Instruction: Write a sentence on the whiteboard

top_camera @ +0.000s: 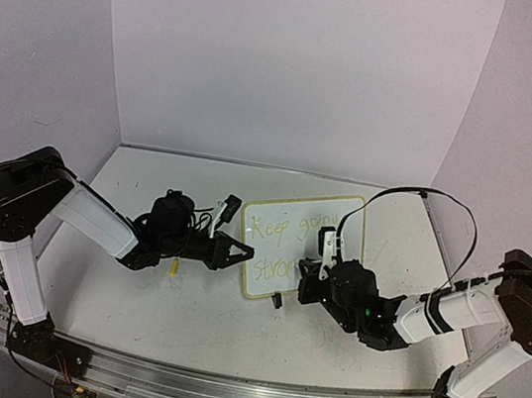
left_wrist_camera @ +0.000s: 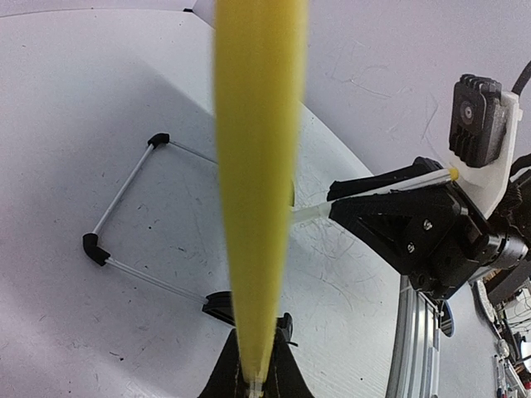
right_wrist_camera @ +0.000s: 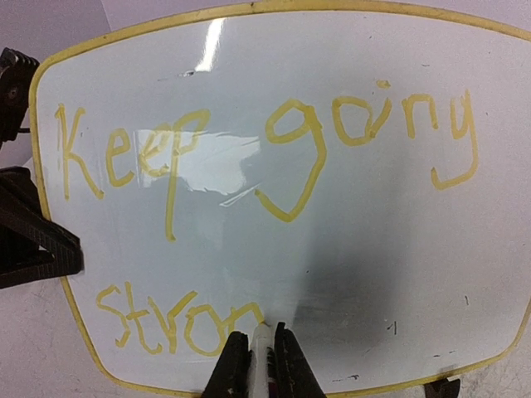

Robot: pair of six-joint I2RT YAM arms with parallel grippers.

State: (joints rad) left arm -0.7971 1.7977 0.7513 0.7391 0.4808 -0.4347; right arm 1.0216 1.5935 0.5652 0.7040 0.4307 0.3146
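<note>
The whiteboard (top_camera: 271,248) stands tilted at the table's middle, with its yellow-green rim (right_wrist_camera: 249,10) filling the right wrist view. The sentence (right_wrist_camera: 318,166) reads "Keep going" on the top line and "stron" below. My right gripper (right_wrist_camera: 264,355) is shut on a white marker (right_wrist_camera: 264,342), whose tip touches the board just after the "n". My left gripper (top_camera: 241,252) is shut on the board's left edge. That edge shows as a blurred yellow bar (left_wrist_camera: 257,166) between the jaws. The marker (left_wrist_camera: 373,189) also shows in the left wrist view.
A black clip foot (top_camera: 277,301) sits under the board's near edge. Thin rods with black corner pieces (left_wrist_camera: 93,247) lie on the scuffed tabletop (top_camera: 159,313). White walls close in the back and sides. A metal rail (top_camera: 218,387) runs along the near edge.
</note>
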